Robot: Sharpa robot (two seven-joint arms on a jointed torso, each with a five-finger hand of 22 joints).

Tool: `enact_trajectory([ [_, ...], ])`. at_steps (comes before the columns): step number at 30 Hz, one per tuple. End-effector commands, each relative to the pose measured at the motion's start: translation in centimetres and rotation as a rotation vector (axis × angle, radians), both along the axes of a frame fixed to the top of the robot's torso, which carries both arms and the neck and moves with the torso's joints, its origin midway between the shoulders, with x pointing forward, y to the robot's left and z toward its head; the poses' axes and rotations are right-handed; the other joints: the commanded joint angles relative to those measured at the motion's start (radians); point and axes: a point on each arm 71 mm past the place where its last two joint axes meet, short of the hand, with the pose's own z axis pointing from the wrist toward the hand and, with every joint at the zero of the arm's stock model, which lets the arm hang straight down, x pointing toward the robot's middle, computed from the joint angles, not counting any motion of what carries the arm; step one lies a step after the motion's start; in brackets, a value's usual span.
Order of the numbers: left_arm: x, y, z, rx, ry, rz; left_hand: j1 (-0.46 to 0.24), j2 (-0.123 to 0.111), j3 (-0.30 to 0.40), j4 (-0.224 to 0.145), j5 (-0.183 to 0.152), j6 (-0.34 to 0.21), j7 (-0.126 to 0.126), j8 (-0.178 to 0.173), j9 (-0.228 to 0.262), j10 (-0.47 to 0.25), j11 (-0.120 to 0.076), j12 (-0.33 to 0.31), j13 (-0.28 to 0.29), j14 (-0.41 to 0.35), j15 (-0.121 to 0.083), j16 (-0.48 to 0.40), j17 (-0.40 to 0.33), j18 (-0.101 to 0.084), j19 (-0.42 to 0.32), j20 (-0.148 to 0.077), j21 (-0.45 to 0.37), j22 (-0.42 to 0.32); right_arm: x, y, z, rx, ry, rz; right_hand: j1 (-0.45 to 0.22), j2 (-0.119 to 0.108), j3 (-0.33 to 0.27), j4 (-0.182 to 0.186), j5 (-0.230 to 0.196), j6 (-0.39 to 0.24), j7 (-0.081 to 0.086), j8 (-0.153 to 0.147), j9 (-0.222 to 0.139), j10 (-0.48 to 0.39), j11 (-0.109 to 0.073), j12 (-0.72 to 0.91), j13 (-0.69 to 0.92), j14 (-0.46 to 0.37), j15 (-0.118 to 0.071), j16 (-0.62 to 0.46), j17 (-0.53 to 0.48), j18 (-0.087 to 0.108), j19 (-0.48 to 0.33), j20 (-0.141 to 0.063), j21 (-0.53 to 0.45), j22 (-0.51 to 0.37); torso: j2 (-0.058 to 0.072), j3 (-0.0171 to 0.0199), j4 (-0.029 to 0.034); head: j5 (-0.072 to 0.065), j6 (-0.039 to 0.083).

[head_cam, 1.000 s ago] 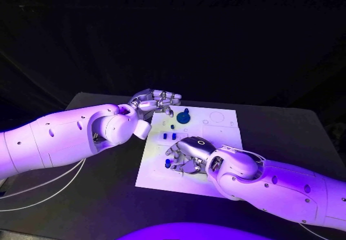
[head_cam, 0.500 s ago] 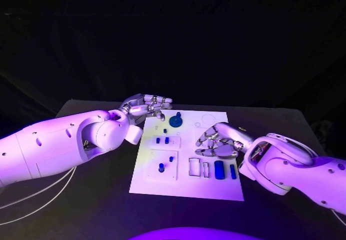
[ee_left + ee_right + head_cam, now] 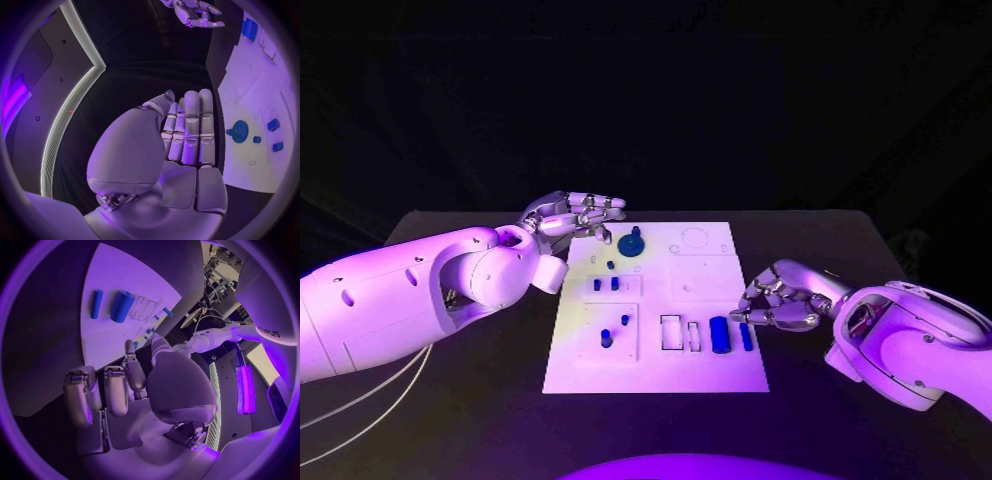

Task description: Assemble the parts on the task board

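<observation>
The white task board (image 3: 661, 362) lies in the middle of the table. On it a blue gear (image 3: 633, 243) sits near the far edge, several small blue pieces (image 3: 606, 285) lie on the left half, and a blue cylinder (image 3: 720, 334) lies beside a thin blue bar (image 3: 746, 336) near the right. My left hand (image 3: 574, 213) hovers at the board's far left corner with straight fingers (image 3: 190, 127), holding nothing. My right hand (image 3: 783, 300) is off the board's right edge, fingers (image 3: 115, 390) curled in on nothing. The right wrist view shows the cylinder (image 3: 122, 306) and bar (image 3: 96, 303).
Black table (image 3: 473, 400) surrounds the board on all sides. My left forearm (image 3: 416, 295) lies along the board's left side, and my right forearm (image 3: 920, 345) lies at the right. Empty outlined slots (image 3: 672, 332) sit next to the cylinder.
My right hand has pulled away from over the board's middle to the table on its right, uncovering the blue cylinder and bar. The left hand stays at the far left corner.
</observation>
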Motion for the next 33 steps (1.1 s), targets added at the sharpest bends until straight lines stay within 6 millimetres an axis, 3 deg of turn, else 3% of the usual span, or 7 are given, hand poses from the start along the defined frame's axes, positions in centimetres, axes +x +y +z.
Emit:
enact_trajectory([
  [1, 0.0, -0.2, 0.1, -0.015, -0.004, -0.017, 0.000, 0.006, -0.005, 0.001, -0.002, -0.003, -0.002, 0.003, -0.001, -0.003, -0.001, 0.005, 0.001, -0.007, 0.001, 0.003, -0.001, 0.013, 0.008, 0.000, -0.007, -0.001, -0.4, -0.2, -0.7, -0.114, -0.009, -0.017, 0.008, 0.004, -0.016, 0.007, -0.004, -0.010, -0.001, 0.006, 0.010, 0.009, 0.002, 0.009, 0.014, 0.077, 0.000, 0.008, 0.119, -0.006, 0.105, 0.000, 0.004, 0.263, -0.002, -0.0007, -0.0034, -0.007, -0.002],
  [5, -0.1, -0.3, 0.1, -0.015, -0.003, -0.019, 0.000, 0.006, -0.005, 0.001, -0.002, -0.003, -0.002, 0.003, -0.001, -0.003, -0.001, 0.005, 0.001, -0.007, 0.001, 0.003, -0.001, 0.013, 0.008, 0.000, -0.007, -0.001, -0.8, 0.0, -1.8, -0.144, -0.011, -0.030, 0.011, 0.006, -0.029, 0.017, -0.003, -0.014, -0.001, 0.009, 0.020, 0.010, 0.002, 0.012, 0.020, 0.077, 0.000, 0.011, 0.124, -0.006, 0.105, 0.000, 0.004, 0.263, -0.001, -0.0013, -0.0008, -0.010, -0.004],
  [11, -0.1, -0.2, 0.1, -0.015, -0.003, -0.019, 0.000, 0.006, -0.005, 0.001, -0.002, -0.003, -0.002, 0.003, -0.001, -0.003, -0.001, 0.005, 0.001, -0.007, 0.001, 0.003, -0.001, 0.013, 0.008, 0.000, -0.007, -0.001, -0.7, 0.8, -3.0, -0.152, -0.019, -0.050, 0.023, 0.010, -0.041, 0.027, 0.018, -0.021, 0.000, 0.011, 0.032, 0.007, 0.002, 0.011, 0.023, 0.078, 0.000, 0.013, 0.127, -0.006, 0.105, 0.000, 0.004, 0.263, -0.001, -0.0010, -0.0019, -0.011, -0.006],
  [15, -0.1, -0.2, 0.1, -0.015, -0.003, -0.019, -0.003, 0.006, -0.008, 0.002, -0.002, -0.004, -0.001, 0.004, -0.002, -0.005, 0.000, 0.006, 0.001, -0.008, 0.001, 0.003, -0.003, 0.013, 0.008, 0.000, -0.008, -0.002, -0.6, 1.5, -3.5, -0.145, -0.023, -0.053, 0.024, 0.010, -0.044, 0.029, 0.019, -0.023, 0.000, 0.011, 0.034, 0.007, 0.002, 0.011, 0.024, 0.077, 0.001, 0.013, 0.127, -0.006, 0.105, 0.000, 0.004, 0.263, -0.001, -0.0011, -0.0013, -0.019, -0.006],
  [24, -0.1, -0.1, 0.1, -0.015, -0.006, -0.014, -0.005, 0.006, -0.010, 0.003, -0.002, -0.005, 0.000, 0.004, -0.002, -0.006, 0.000, 0.007, 0.001, -0.008, 0.001, 0.003, -0.003, 0.013, 0.008, 0.000, -0.009, -0.002, -0.4, 2.7, -4.6, -0.140, -0.010, -0.040, 0.024, 0.011, -0.050, 0.034, 0.019, -0.024, 0.001, 0.013, 0.038, 0.006, 0.003, 0.010, 0.025, 0.077, 0.001, 0.012, 0.126, -0.006, 0.105, 0.001, 0.004, 0.263, -0.001, -0.0010, -0.0014, -0.013, -0.009],
  [33, -0.1, 0.0, 0.1, -0.015, -0.007, -0.011, -0.006, 0.006, -0.011, 0.004, -0.002, -0.007, 0.001, 0.004, -0.003, -0.007, 0.001, 0.007, 0.001, -0.008, 0.001, 0.003, -0.004, 0.013, 0.008, 0.000, -0.009, -0.002, 0.0, 2.9, -5.5, -0.192, 0.015, -0.054, 0.014, 0.011, -0.082, 0.062, 0.009, -0.029, 0.001, 0.019, 0.058, -0.002, 0.003, 0.002, 0.023, 0.075, 0.002, 0.010, 0.121, -0.006, 0.105, 0.002, 0.004, 0.263, -0.001, -0.0018, -0.0005, -0.009, -0.012],
])
